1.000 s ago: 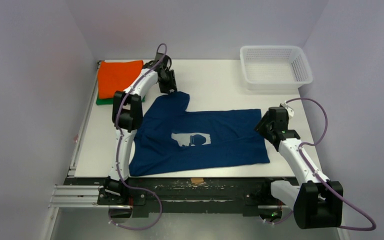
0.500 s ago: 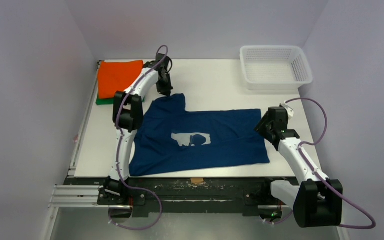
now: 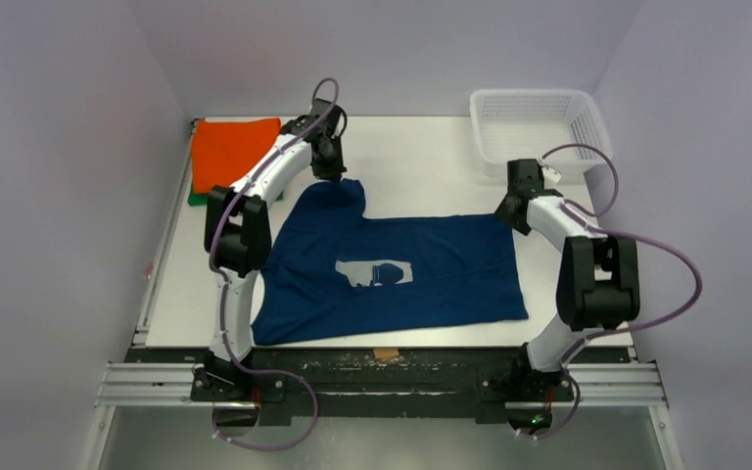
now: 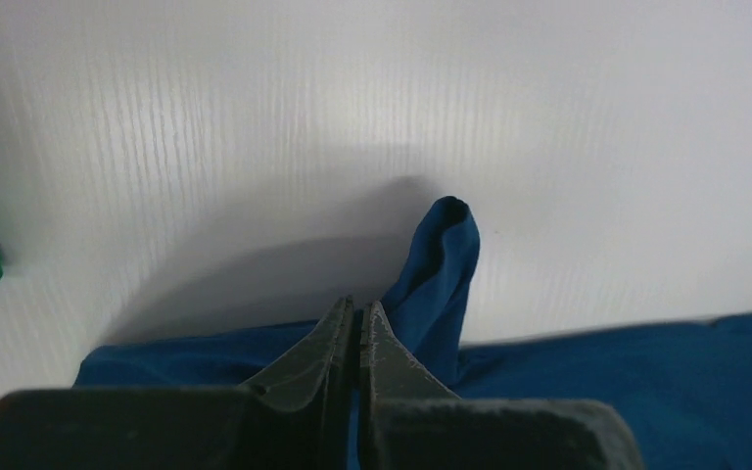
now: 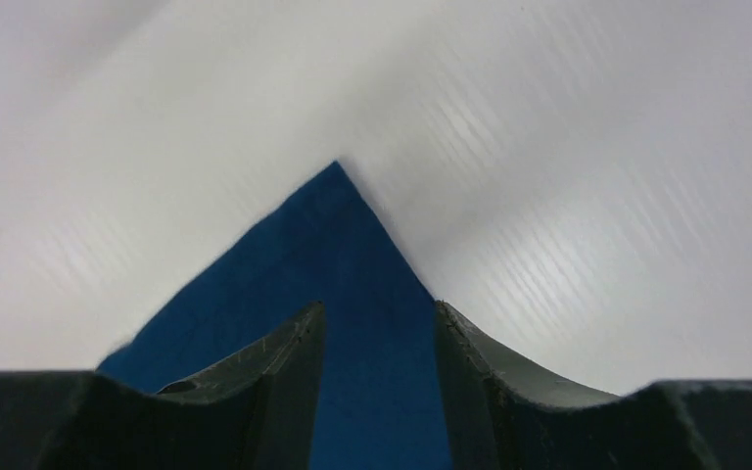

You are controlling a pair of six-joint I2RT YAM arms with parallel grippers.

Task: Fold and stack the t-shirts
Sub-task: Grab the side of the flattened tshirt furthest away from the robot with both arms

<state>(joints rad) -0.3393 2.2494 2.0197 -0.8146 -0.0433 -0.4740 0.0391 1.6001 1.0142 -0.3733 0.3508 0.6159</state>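
The spread t-shirt point(image 3: 401, 269) lies on the table point(image 3: 421, 166) between the grippers: a sleeve at the left gripper point(image 3: 337, 179), a far corner below the right gripper point(image 3: 504, 211). The folded t-shirts point(image 3: 230, 152) lie left of the left gripper, and the basket point(image 3: 534, 94) stands behind the right one.

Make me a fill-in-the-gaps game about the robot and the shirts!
1. The left gripper is ____ on a sleeve of the navy t-shirt.
2. The right gripper is ____, above a corner of the navy t-shirt.
3. The orange t-shirt lies on top of the ____ one.
4. The mesh basket is coloured ____.
Missing words: shut; open; green; white.
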